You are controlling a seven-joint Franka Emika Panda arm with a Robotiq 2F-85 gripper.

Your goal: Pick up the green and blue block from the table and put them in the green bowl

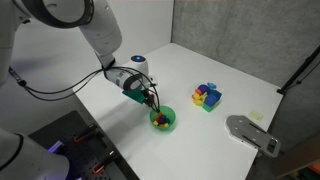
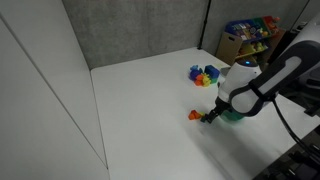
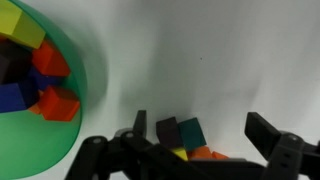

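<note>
Claw (image 3: pixel 200 124) hangs spread wide around a small teal plastic block (image 3: pixel 192 131) on the white counter (image 3: pixel 200 60) — lined up to grab, I'd guess. Bright green round bowl (image 3: pixel 45 150) sits just beside the claw — close for the drop.

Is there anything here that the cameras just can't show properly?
- Loose blocks under the hand: wrist view, the bottom edge and the hand itself cut them off.
- Green bowl: in an exterior view, the arm hides most of it.
- Bowl's blocks: in an exterior view, too small to count.
</note>
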